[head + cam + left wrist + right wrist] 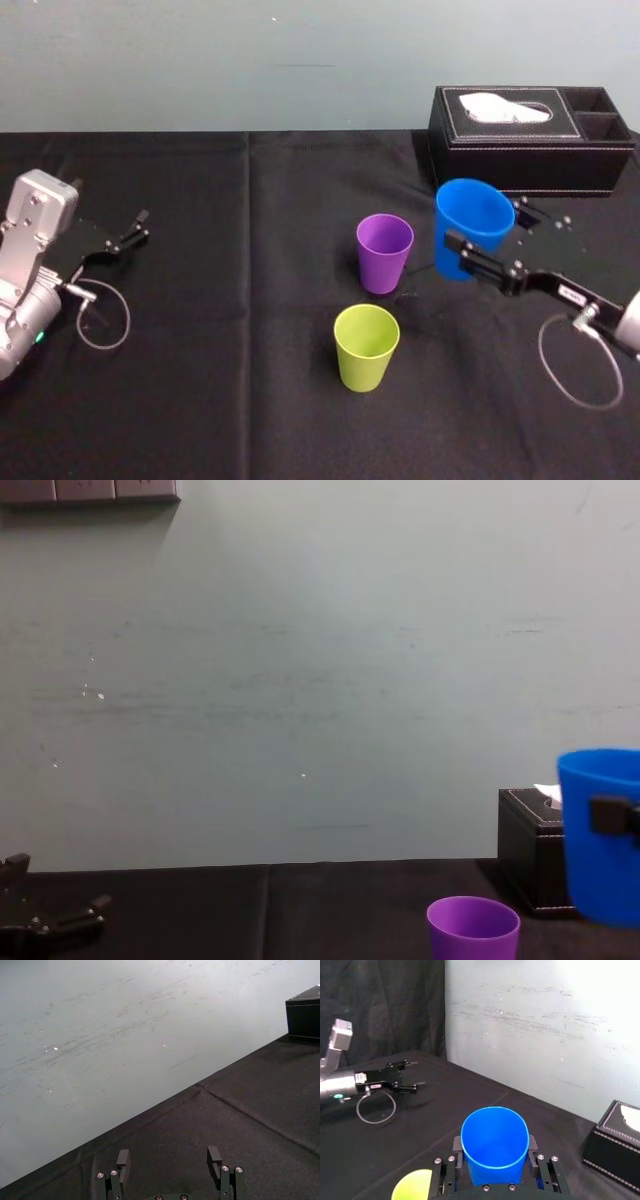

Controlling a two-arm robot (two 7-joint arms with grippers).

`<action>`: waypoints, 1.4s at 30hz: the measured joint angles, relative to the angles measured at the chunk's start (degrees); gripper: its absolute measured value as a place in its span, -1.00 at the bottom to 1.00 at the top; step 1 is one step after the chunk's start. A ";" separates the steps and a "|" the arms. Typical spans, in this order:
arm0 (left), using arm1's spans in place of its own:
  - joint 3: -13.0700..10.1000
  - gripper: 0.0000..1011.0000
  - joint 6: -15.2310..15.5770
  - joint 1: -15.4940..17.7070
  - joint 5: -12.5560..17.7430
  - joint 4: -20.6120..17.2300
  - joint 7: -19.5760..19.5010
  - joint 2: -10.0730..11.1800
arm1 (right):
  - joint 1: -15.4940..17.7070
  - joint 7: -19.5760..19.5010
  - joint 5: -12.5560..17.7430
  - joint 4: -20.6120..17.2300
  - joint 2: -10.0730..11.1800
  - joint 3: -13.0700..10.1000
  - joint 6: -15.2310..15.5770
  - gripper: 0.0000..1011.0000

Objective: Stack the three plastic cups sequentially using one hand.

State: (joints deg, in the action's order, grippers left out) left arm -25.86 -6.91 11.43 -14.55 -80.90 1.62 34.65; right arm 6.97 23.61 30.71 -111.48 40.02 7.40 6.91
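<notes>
My right gripper (488, 228) is shut on the blue cup (472, 225), one finger on each side of its wall, and holds it upright above the table. In the right wrist view the blue cup (495, 1145) sits between the fingers (457, 1144). To its left, the purple cup (384, 250) stands upright on the black cloth; in the chest view this purple cup (472, 930) sits lower than the blue cup (600, 830). The yellow-green cup (366, 345) stands nearer me, in front of the purple one. My left gripper (140, 226) rests open at the far left.
A black leather tissue box (530, 135) stands at the back right, behind the blue cup. Cable loops lie by each wrist, the left loop (105, 315) and the right loop (580, 360). A grey wall runs close behind the table's far edge.
</notes>
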 joint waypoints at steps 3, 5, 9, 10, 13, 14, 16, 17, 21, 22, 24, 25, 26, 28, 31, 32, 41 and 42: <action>0.00 1.00 0.00 0.00 0.00 0.00 0.00 0.00 | -3.30 -0.20 -0.84 1.62 -0.57 1.85 1.09 0.43; 0.00 1.00 0.00 0.00 0.00 0.00 0.00 0.00 | -5.75 -0.33 -1.47 2.92 -1.14 3.23 1.89 0.43; 0.00 1.00 0.00 0.00 0.00 0.00 0.00 0.00 | -9.57 -0.36 -2.19 5.57 -2.34 5.34 2.93 0.43; 0.00 1.00 0.00 0.00 0.00 0.00 0.00 0.00 | -10.15 -0.32 -2.29 6.05 -2.59 5.68 3.00 0.43; 0.00 1.00 0.00 0.00 0.00 0.00 0.00 0.00 | -12.67 0.05 -2.31 8.34 -3.75 6.97 3.15 0.43; 0.00 1.00 0.00 0.00 0.00 0.00 0.00 0.00 | -13.25 0.22 -2.31 8.86 -4.03 7.29 3.16 0.43; 0.00 1.00 0.00 0.00 0.00 0.00 0.00 0.00 | -14.90 0.51 -2.31 10.43 -4.79 8.31 3.18 0.43; 0.00 1.00 0.00 0.00 0.00 0.00 0.00 0.00 | -15.36 0.63 -2.32 10.94 -5.04 8.60 3.18 0.43; 0.00 1.00 0.00 0.00 0.00 0.00 0.00 0.00 | -17.79 1.03 -2.75 13.30 -6.26 10.33 3.18 0.43; 0.00 1.00 0.00 0.00 0.00 0.00 0.00 0.00 | -18.06 1.10 -2.81 13.55 -6.39 10.55 3.18 0.43; 0.00 1.00 0.00 0.00 0.00 0.00 0.00 0.00 | -18.89 1.27 -3.14 14.45 -6.77 11.33 3.18 0.43; 0.00 1.00 0.00 0.00 0.00 0.00 0.00 0.00 | -19.17 1.30 -3.26 14.72 -6.89 11.60 3.17 0.43; 0.00 1.00 0.00 0.00 0.00 0.00 0.00 0.00 | -19.39 1.35 -3.33 15.01 -7.00 11.85 3.18 0.43; 0.00 1.00 0.00 0.00 0.00 0.00 0.00 0.00 | -19.97 1.61 -3.61 15.75 -7.31 12.49 3.16 0.43; 0.00 1.00 0.00 0.00 0.00 0.00 0.00 0.00 | -20.69 1.78 -3.85 16.71 -7.63 13.15 3.15 0.43; 0.00 1.00 0.00 0.00 0.00 0.00 0.00 0.00 | -20.85 1.84 -3.91 16.93 -7.70 13.27 3.15 0.43; 0.00 1.00 0.00 0.00 0.00 0.00 0.00 0.00 | -22.30 2.41 -4.20 19.10 -8.55 14.65 3.25 0.43; 0.00 1.00 0.00 0.00 0.00 0.00 0.00 0.00 | -22.38 2.48 -4.21 19.29 -8.61 14.74 3.25 0.43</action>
State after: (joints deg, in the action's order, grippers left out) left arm -25.86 -6.91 11.43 -14.55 -80.90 1.62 34.64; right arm -15.41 26.09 26.50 -92.20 31.42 22.14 10.16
